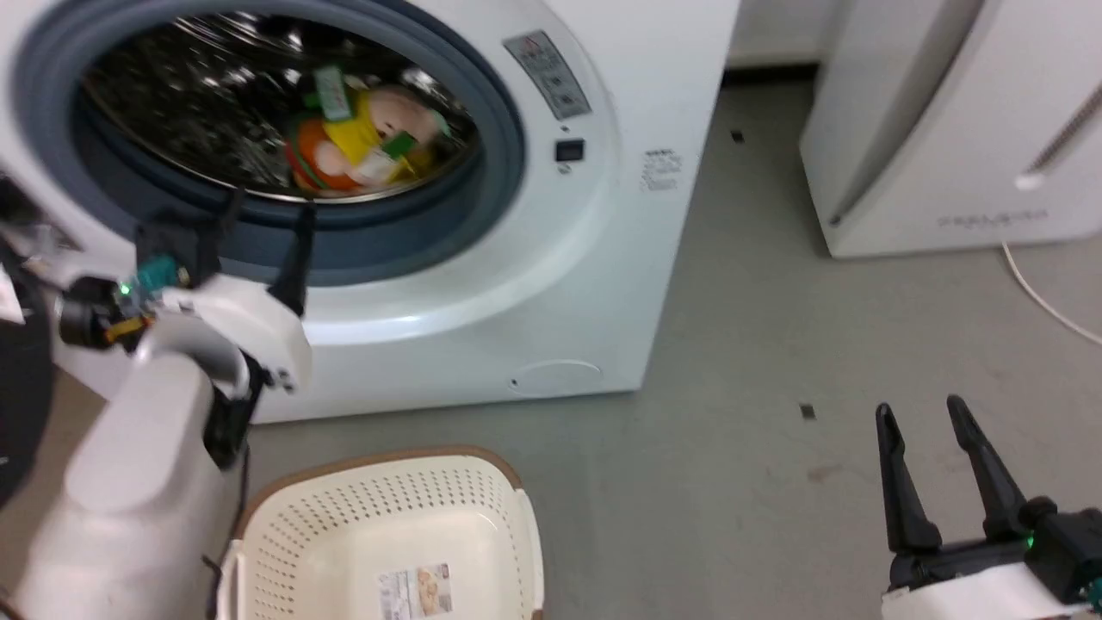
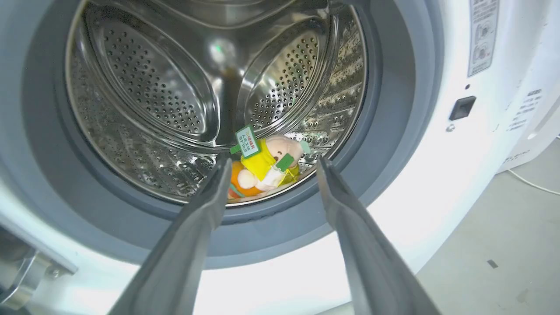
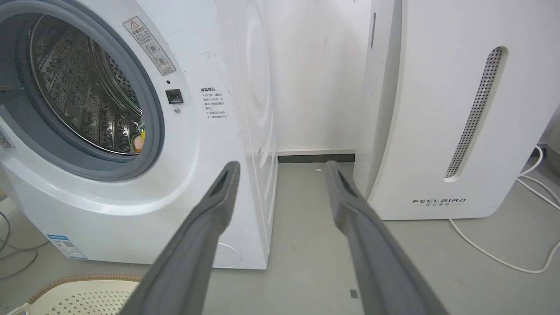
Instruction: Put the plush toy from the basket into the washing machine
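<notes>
Plush toy [image 1: 362,142] inside the washing machine [image 1: 603,284], lying tilted on the lower part of the perforated steel drum [image 2: 144,78], close behind the grey gasket [image 2: 393,109]. Pink head toward the right in the left wrist view, green tags showing against the yellow top, orange base to the left. Porthole open.

Left jaws spread wide and empty, just outside the porthole's lower edge, tips pointing in toward the toy and apart from it.

Right jaws likewise parted, gripping nothing, low at the head view's right above the grey floor [image 1: 775,344], well apart from the machine, aimed at the gap between it and the white slanted appliance [image 3: 437,109].

Basket [image 1: 344,517] on the floor in front of the machine, paper label [image 1: 415,590] on its inner bottom. White cable [image 3: 481,253] trailing over the floor beside the appliance.
</notes>
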Robot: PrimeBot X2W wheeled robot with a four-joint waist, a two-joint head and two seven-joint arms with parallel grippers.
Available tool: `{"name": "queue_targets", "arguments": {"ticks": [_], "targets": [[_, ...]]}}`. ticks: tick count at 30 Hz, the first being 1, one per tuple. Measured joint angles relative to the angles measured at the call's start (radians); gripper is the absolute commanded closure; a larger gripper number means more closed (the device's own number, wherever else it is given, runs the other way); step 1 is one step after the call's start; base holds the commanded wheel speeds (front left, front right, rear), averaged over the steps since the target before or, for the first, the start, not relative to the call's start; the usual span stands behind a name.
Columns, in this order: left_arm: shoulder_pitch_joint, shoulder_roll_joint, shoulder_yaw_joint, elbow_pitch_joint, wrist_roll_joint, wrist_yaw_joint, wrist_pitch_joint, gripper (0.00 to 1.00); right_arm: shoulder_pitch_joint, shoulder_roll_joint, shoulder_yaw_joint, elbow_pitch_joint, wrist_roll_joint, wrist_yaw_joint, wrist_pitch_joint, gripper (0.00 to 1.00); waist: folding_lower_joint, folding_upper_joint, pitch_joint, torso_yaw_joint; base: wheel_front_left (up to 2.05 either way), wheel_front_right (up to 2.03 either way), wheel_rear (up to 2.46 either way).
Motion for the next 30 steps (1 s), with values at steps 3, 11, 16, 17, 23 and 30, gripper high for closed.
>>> {"name": "queue_targets", "arguments": {"ticks": [3, 11, 16, 17, 23, 30], "targets": [[0.117, -0.007, 0.011, -0.108, -0.012, 0.054, -0.014, 0.00, 0.027, 0.000, 0.003, -0.001, -0.001, 0.000, 0.000, 0.00, 0.0000, 0.0000, -0.049, 0.032, 0.00, 0.00, 0.00], [0.451, -0.024, 0.061, -0.387, -0.069, 0.188, -0.028, 0.00, 0.049, 0.000, 0.052, -0.012, 0.001, 0.000, 0.000, 0.00, 0.0000, 0.0000, -0.134, 0.083, 0.00, 0.00, 0.00], [0.618, -0.041, 0.070, -0.478, -0.082, 0.247, -0.029, 0.00, 0.077, -0.003, 0.084, -0.011, 0.011, 0.000, 0.000, 0.00, 0.0001, 0.0000, -0.166, 0.097, 0.00, 0.00, 0.00], [0.644, -0.050, 0.071, -0.489, -0.086, 0.251, -0.030, 0.00, 0.079, -0.004, 0.086, -0.010, 0.012, 0.000, 0.000, 0.00, 0.0000, 0.0000, -0.172, 0.100, 0.00, 0.00, 0.00], [0.750, -0.079, 0.068, -0.546, -0.054, 0.287, -0.037, 0.00, 0.102, -0.007, 0.099, -0.008, 0.020, 0.000, 0.000, 0.00, 0.0001, 0.0000, -0.197, 0.117, 0.00, 0.00, 0.00], [0.810, -0.093, 0.072, -0.604, 0.046, 0.300, -0.037, 0.00, 0.114, -0.007, 0.102, -0.004, 0.021, 0.000, 0.000, 0.00, 0.0002, 0.0000, -0.209, 0.125, 0.00, 0.00, 0.00]]}}
